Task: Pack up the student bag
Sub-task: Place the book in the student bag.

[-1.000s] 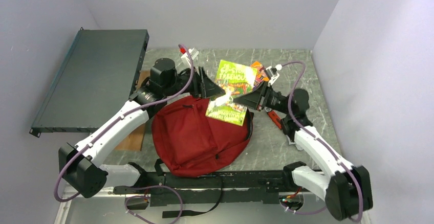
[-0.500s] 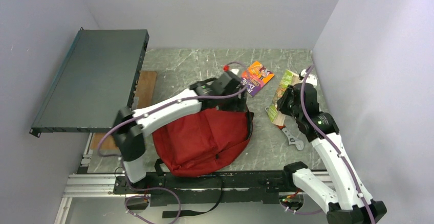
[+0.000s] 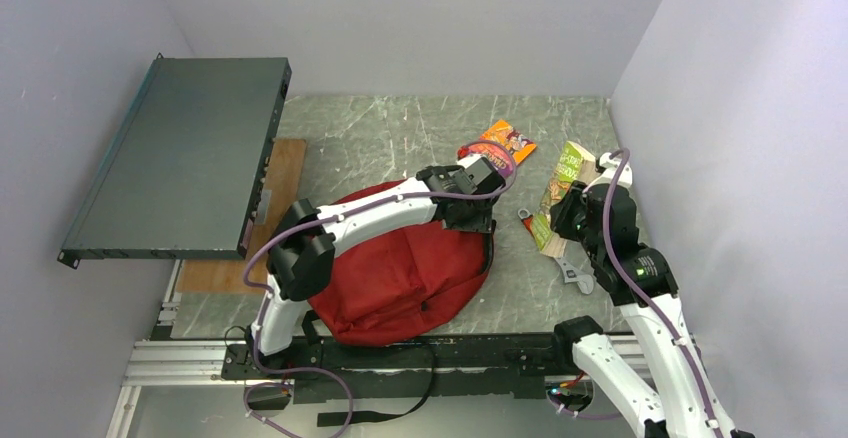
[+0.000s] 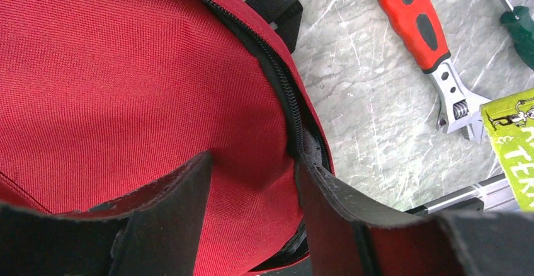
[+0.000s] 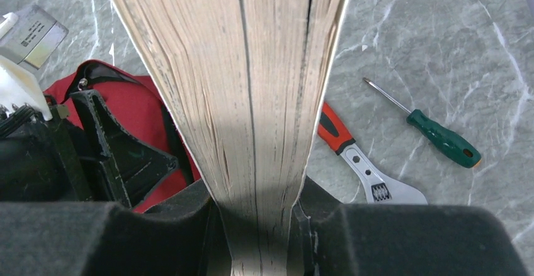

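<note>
The red student bag (image 3: 400,268) lies flat near the table's front, its black zipper (image 4: 277,80) running along its right edge. My left gripper (image 3: 472,198) is open and pressed onto the bag's upper right edge. In the left wrist view (image 4: 252,178) red fabric fills the gap between the jaws, and the right finger (image 4: 327,194) sits at the zipper slit. My right gripper (image 3: 560,223) is shut on a green book (image 3: 563,180), held on edge right of the bag. The right wrist view shows its page edges (image 5: 252,87) clamped in the gripper (image 5: 258,210).
An orange and purple book (image 3: 500,142) lies behind the bag. A red-handled wrench (image 5: 362,162) and a green screwdriver (image 5: 441,138) lie on the table under the right gripper. A dark flat rack unit (image 3: 180,153) leans at the left over a wooden board (image 3: 285,173).
Both grippers held the green book over the bag a second ago. The left let go and moved onto the bag's right edge. The right carried the book off to the right.
</note>
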